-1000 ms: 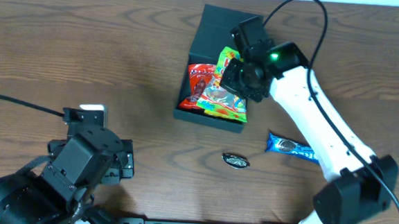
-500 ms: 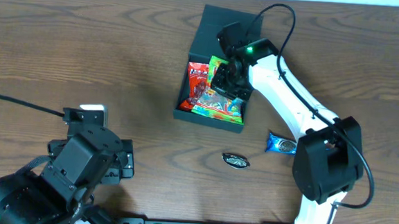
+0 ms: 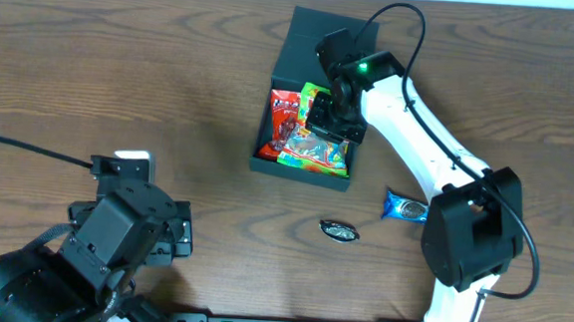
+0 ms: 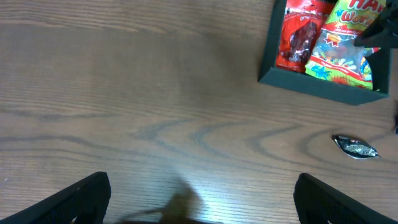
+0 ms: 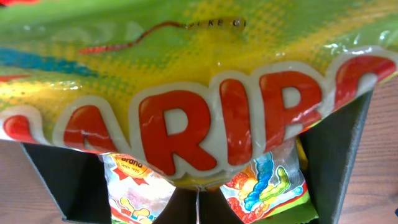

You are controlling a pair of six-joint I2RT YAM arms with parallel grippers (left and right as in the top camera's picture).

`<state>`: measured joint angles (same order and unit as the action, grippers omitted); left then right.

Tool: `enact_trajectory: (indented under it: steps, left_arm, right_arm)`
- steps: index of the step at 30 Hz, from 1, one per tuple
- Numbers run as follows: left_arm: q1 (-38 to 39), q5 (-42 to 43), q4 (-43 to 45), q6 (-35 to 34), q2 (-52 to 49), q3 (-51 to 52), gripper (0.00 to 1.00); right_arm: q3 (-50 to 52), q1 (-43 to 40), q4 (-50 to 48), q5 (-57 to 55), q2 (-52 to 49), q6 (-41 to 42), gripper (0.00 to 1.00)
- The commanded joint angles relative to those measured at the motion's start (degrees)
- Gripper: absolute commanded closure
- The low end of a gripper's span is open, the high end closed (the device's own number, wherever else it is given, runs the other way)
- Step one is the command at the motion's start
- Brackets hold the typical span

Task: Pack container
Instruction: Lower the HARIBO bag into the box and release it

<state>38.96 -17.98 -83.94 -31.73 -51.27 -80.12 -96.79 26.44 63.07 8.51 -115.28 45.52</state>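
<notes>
Overhead: the container [image 3: 301, 174] sat right of centre, mouth up, long axis near-to-far, flap at the far end; inside, the right hand [image 3: 332, 114] was clamped on a gummy bag [image 3: 317, 155]. Left wrist: the left hand [image 4: 202, 186] gaped wide. Right wrist: the bag hung over the container.

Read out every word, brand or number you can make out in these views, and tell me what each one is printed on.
"ARI" plus a cut-off letter: big red letters on the yellow-green gummy bag, right wrist view.
"HA" above "Wor": bright bag in the container, left wrist view.
Red packet, blue packet, silver wrapper: print too small or blurred to read.
</notes>
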Motion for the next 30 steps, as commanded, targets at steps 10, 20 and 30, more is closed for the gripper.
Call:
enact_trajectory:
  steps: [10,20,30]
  left_arm:
    - [0.1,0.0,-0.2,-0.6,-0.1,0.3,0.05]
    - [0.1,0.0,-0.2,-0.6,-0.1,0.3,0.05]
    - [0.1,0.0,-0.3,-0.4,-0.1,0.3,0.05]
  right_arm:
    - [-1.3,-0.2,-3.4,-2.8,-1.1,-3.5,0.98]
    - [-1.3,-0.2,-1.3,-4.0,-1.1,-4.1,0.98]
    - [-1.4,-0.2,-0.7,-3.6,-1.1,-4.8,0.05]
